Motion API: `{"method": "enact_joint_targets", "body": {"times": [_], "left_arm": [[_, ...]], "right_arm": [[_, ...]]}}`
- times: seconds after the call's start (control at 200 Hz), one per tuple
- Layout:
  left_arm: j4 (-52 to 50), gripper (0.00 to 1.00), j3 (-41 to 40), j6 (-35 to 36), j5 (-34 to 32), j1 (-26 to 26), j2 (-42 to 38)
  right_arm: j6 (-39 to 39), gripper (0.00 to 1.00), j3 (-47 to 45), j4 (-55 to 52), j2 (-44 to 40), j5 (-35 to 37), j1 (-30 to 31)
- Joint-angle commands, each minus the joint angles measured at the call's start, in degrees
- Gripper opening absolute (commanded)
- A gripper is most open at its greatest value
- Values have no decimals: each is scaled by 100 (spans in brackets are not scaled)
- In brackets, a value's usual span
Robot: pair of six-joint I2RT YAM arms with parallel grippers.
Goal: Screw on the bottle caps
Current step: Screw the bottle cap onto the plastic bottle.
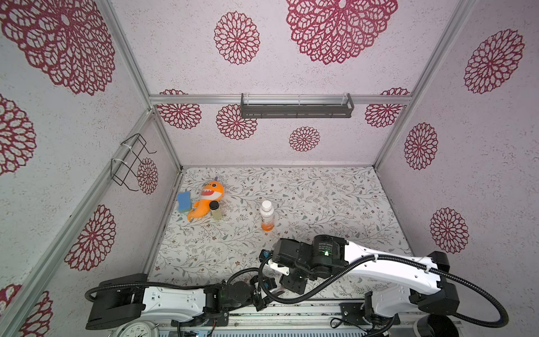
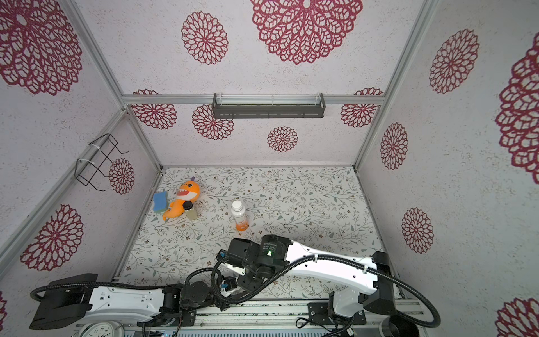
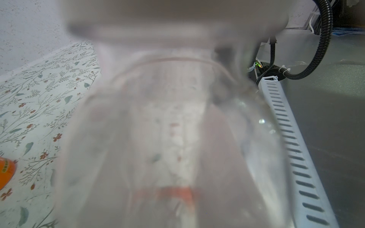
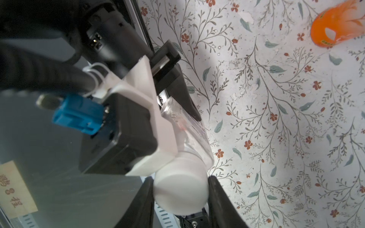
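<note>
We find the orange bottle (image 1: pixel 267 217) (image 2: pixel 240 216) standing upright near the middle of the floral table (image 1: pixel 320 198), with the first cap (image 1: pixel 266 205) (image 2: pixel 236 205) seated on its neck, well apart from both arms. At the near edge of the table, the right wrist view shows the left gripper (image 4: pixel 178 116) clamped on the body of the clear bottle (image 4: pixel 194 138). One of its black fingers (image 4: pixel 187 102) presses the bottle's side; the other is hidden. The second cap (image 4: pixel 180 192) sits at this bottle's neck end. The right gripper (image 4: pixel 180 180) is closed on it, one finger against each side. We cannot tell how far it is threaded. The left wrist view is filled by the blurred bottle. A plush toy (image 1: pixel 208 198), sponge (image 1: pixel 184 201) and black-lidded jar (image 1: pixel 215 210) lie at the far left.
</note>
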Motion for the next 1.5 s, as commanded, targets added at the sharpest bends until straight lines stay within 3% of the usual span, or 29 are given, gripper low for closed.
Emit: {"method": "enact_joint_targets", "body": {"times": [0.0, 0.185, 0.29, 0.37, 0.681, 0.926, 1.491], "left_arm": [[699, 40, 114, 97, -6, -34, -117], [676, 40, 123, 96, -9, -31, -125], [667, 40, 123, 89, 9, -41, -125], [646, 40, 123, 81, 69, -41, -125], [458, 40, 228, 3, 536, -16, -75], [345, 42, 264, -96, 875, 58, -81], [351, 42, 288, -126, 1116, 119, 5]], "right_arm": [[1299, 33, 122, 649, 48, 900, -71], [1807, 34, 160, 614, 74, 1067, -82], [1613, 42, 208, 619, -51, 917, -72], [1111, 52, 234, 564, -253, 614, -70], [-1504, 57, -70, 396, -1596, -218, -60], [-2183, 57, 175, -203, -1184, -1184, -58], [-2610, 55, -98, -441, -614, -1061, -44]]}}
